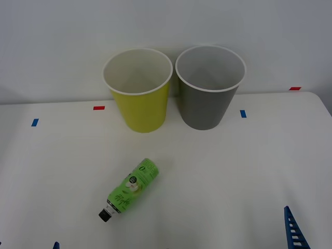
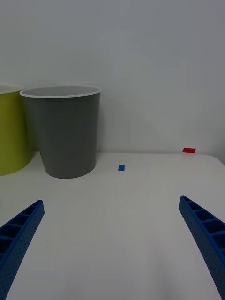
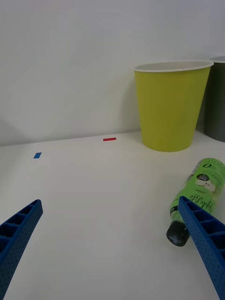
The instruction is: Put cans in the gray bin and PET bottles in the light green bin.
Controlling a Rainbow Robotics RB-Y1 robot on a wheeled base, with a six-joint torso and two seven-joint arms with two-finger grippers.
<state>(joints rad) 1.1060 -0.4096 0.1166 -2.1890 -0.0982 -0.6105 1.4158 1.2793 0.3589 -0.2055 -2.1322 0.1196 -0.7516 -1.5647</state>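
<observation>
PET bottles in this scene came down to one small green-labelled bottle (image 1: 132, 189), which in the front view lay on its side on the white table (image 1: 233, 171), black cap toward the robot, well in front of the light green bin (image 1: 138, 91). The gray bin (image 1: 209, 87) stood just beside that bin, on the robot's right. Only blue fingertips of both grippers showed at the near edge.

From the right wrist view, the right gripper (image 2: 112, 248) stood wide open with nothing between its fingers, looking across bare table at the gray bin (image 2: 65, 131).

From the left wrist view, the left gripper (image 3: 110, 248) was likewise spread wide and empty, and the bottle (image 3: 199, 199) lay close by one finger (image 3: 206, 243), near the light green bin (image 3: 171, 108).

The likely trouble was the bottle's round body: a finger nudging it from the side could have sent it rolling away. A grasp near the narrow cap end might have let it tip out mid-carry. With the bins so close together, a careless release could have dropped it into the gray one.
</observation>
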